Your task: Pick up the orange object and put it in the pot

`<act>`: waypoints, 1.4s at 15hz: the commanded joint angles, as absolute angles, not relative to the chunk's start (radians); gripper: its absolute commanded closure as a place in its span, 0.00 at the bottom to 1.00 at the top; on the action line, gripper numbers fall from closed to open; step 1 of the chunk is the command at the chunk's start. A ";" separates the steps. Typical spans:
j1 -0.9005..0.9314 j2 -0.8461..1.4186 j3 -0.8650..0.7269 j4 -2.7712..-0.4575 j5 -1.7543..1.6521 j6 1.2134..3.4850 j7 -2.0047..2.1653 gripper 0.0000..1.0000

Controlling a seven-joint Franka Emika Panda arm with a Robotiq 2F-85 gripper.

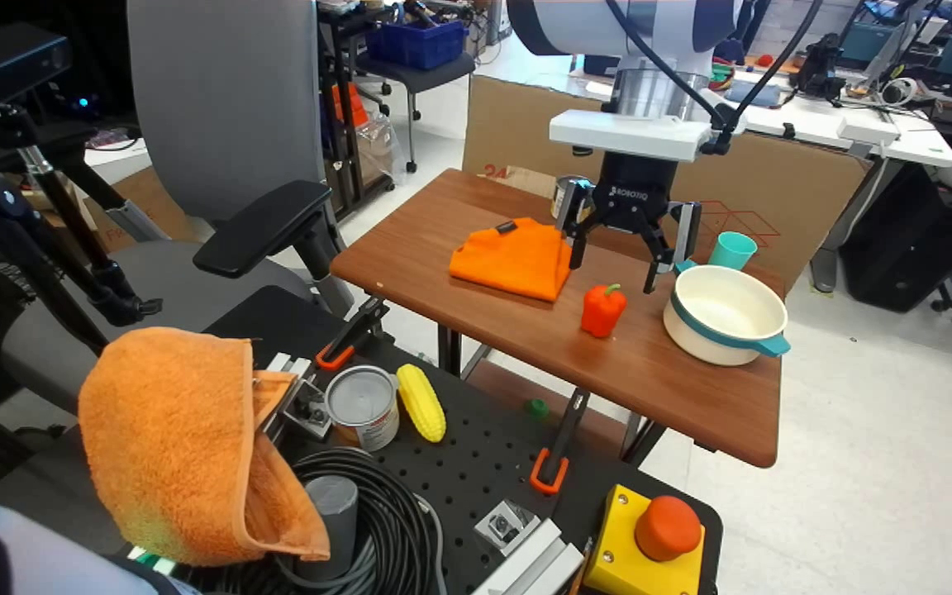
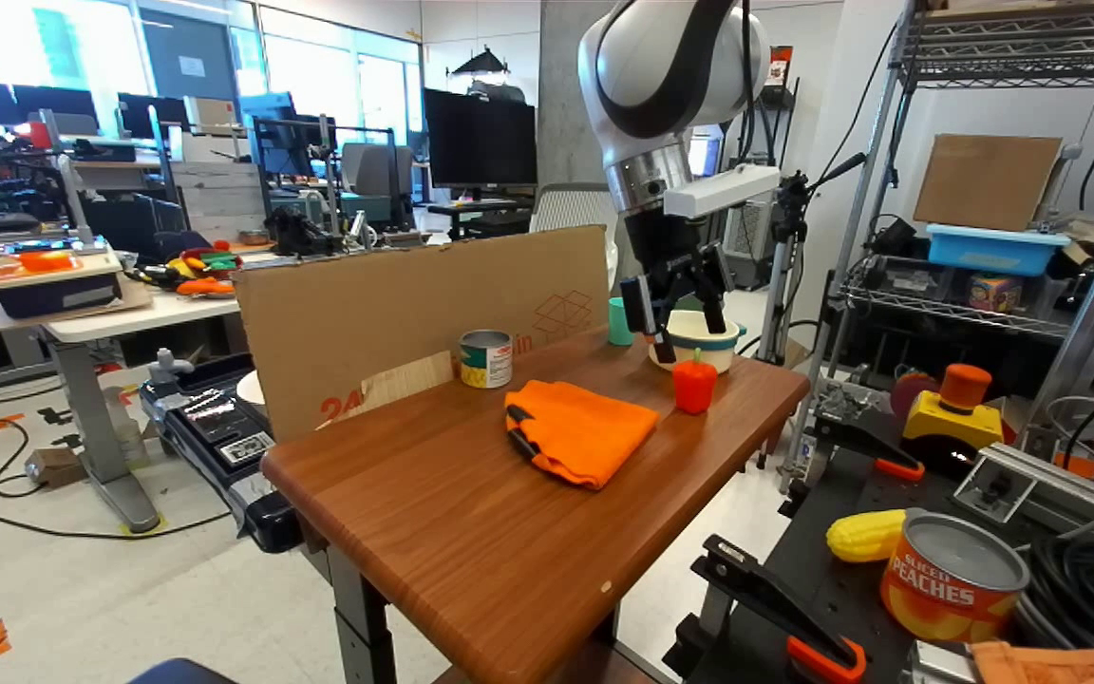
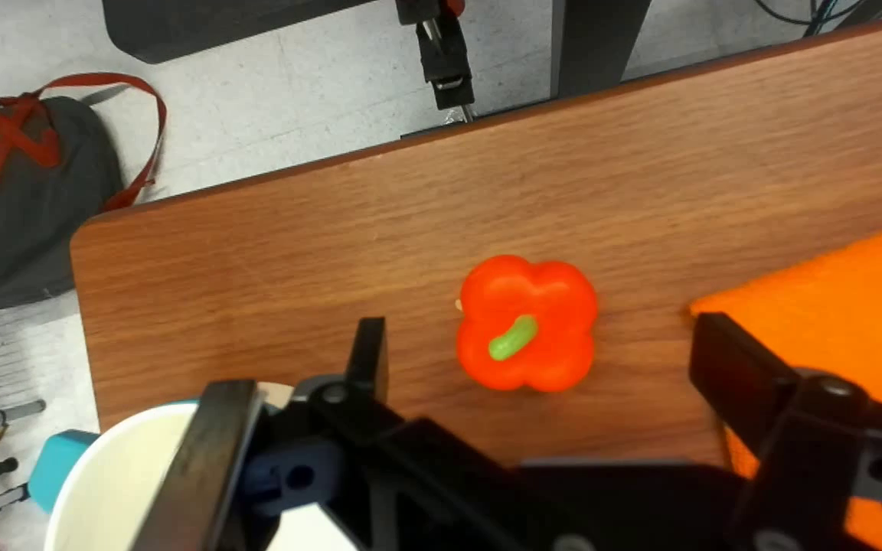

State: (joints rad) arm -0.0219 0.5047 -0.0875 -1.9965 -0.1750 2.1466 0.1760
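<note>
The orange object, a red-orange toy bell pepper with a green stem, stands upright on the brown table in both exterior views (image 1: pixel 602 312) (image 2: pixel 695 388). In the wrist view the pepper (image 3: pixel 560 306) is seen from above, framed between the fingers. The pot, white with a teal rim and handles, stands on the table near the pepper in both exterior views (image 1: pixel 714 332) (image 2: pixel 713 359). The pot (image 3: pixel 131 459) is partly hidden by a finger in the wrist view. My gripper (image 1: pixel 613 268) (image 2: pixel 689 335) (image 3: pixel 542 337) is open and empty, above the table and apart from the pepper.
A folded orange cloth (image 1: pixel 513 260) (image 2: pixel 585 427) (image 3: pixel 854 306) lies beside the pepper. A teal cup (image 1: pixel 732 250) (image 2: pixel 619 323) stands behind the pot. A metal can (image 1: pixel 562 198) (image 2: pixel 486 359) stands by the cardboard wall (image 1: pixel 773 207) (image 2: pixel 452 313) along the table's back.
</note>
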 commanded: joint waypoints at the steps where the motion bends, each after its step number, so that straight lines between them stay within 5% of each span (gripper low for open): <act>1: -0.013 0.551 -0.094 -1.961 -0.201 2.142 0.136 0.00; 9: -0.006 0.608 -0.096 -1.929 -0.210 2.124 0.101 0.00; 10: -0.004 0.614 -0.096 -1.926 -0.214 2.123 0.101 0.25; 11: -0.003 0.621 -0.096 -1.923 -0.218 2.123 0.101 0.26; 17: -0.009 0.614 -0.090 -1.918 -0.205 2.116 0.092 0.73; 21: -0.033 0.541 -0.074 -1.946 -0.182 2.128 0.029 0.76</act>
